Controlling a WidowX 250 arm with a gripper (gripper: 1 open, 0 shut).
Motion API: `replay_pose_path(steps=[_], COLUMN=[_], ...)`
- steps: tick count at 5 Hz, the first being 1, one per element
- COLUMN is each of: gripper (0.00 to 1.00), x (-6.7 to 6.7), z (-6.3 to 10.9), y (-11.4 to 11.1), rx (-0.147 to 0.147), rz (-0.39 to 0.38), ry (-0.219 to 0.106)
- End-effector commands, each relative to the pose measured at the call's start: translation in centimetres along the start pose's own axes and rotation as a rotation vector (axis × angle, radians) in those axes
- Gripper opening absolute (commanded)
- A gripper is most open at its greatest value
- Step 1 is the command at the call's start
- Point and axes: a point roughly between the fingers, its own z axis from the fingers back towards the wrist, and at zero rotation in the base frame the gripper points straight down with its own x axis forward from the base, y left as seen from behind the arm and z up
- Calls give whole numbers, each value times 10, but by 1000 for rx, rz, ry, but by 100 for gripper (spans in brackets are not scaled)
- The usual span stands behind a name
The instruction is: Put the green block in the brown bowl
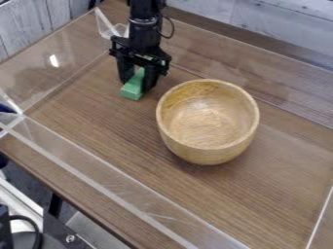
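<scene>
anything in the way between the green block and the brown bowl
Nothing visible stands between the green block and the brown bowl; only bare tabletop shows there, though the bowl's thick raised wall has to be cleared.

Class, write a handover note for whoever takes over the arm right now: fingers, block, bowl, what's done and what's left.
Fingers: closed in around the green block, which looks gripped between them.
Block: down at the wooden table, beside the brown bowl; whether it has lifted at all, I can't tell.
Done: fingers brought to the block.
Left: confirm the grip, raise it, carry it over the bowl and release it inside.
</scene>
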Motion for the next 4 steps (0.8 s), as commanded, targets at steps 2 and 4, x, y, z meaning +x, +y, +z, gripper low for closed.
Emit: replay_pose_path(steps=[2, 4], gripper=[0, 0], x=[4, -2], z=[56, 130], y=[9, -16], rx=[-30, -1], rz=[1, 30], ry=[-149, -263])
